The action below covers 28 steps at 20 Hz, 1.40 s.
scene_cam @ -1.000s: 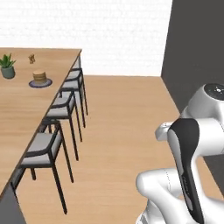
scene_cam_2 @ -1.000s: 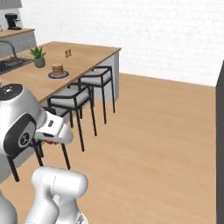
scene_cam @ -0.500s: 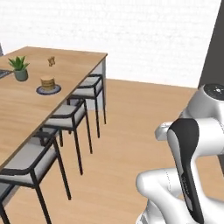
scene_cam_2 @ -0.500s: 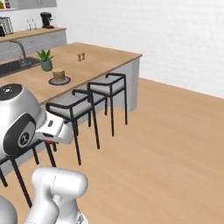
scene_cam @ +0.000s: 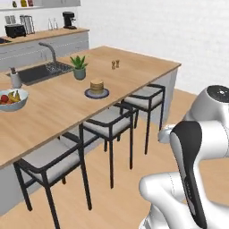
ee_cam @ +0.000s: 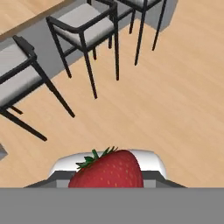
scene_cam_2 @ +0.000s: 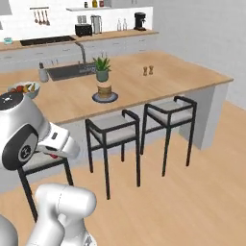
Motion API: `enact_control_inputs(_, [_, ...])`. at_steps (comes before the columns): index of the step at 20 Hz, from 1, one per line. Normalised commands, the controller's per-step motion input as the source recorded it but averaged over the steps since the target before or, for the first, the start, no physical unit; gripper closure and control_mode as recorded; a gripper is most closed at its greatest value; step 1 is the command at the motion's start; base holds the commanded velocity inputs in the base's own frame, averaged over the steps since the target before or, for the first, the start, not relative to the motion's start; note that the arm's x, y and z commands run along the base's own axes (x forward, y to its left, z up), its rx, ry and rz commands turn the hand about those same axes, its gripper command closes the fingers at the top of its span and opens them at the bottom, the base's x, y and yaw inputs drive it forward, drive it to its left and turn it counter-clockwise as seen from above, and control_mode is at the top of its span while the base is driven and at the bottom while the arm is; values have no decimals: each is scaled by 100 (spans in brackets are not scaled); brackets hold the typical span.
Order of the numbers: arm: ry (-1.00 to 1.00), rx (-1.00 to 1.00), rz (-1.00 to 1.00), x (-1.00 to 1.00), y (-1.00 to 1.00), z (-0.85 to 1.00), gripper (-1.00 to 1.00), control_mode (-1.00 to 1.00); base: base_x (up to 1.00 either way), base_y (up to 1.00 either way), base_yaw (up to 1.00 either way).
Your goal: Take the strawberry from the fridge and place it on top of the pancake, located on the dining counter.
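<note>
The strawberry [ee_cam: 107, 170], red with a green leafy cap, sits at the bottom of the hand view, high over the wooden floor. My gripper [ee_cam: 107, 177] is shut on it, and the berry hides the fingertips. In the right base view my hand [scene_cam_2: 61, 143] is tucked low beside the arm, well short of the counter. The pancake [scene_cam: 96, 85] [scene_cam_2: 104, 90] is a small tan stack on a dark plate [scene_cam: 97, 93] [scene_cam_2: 104, 97], standing on the dining counter [scene_cam: 53, 109] [scene_cam_2: 144, 89] near its stool side. The fridge is out of view.
Three black stools with grey seats [scene_cam: 107, 123] [scene_cam_2: 113, 130] line the counter's near side. On the counter stand a potted plant [scene_cam: 79, 67], a white fruit bowl [scene_cam: 10, 97], two small shakers [scene_cam: 115, 65] and a dark sink [scene_cam: 40, 72]. Open wooden floor lies to the right.
The whole picture has swung, so the base has moved. The dining counter and its stools now stretch across both base views. The arm's pose looks the same.
</note>
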Motion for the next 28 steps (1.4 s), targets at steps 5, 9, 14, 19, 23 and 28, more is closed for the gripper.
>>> enact_control_inputs(5, [0, 0, 0, 0, 0, 0, 100, 100, 40, -81, 73])
enact_control_inputs(9, [0, 0, 0, 0, 0, 0, 100, 100, 16, -94, 71])
enact_control_inputs(14, [0, 0, 0, 0, 0, 0, 100, 100, 6, -100, 65])
enact_control_inputs(19, [0, 0, 0, 0, 0, 0, 100, 100, 5, -100, 40])
enact_control_inputs(23, [0, 0, 0, 0, 0, 0, 100, 100, 33, -44, -14])
enact_control_inputs(28, [0, 0, 0, 0, 0, 0, 100, 100, 39, 35, -33])
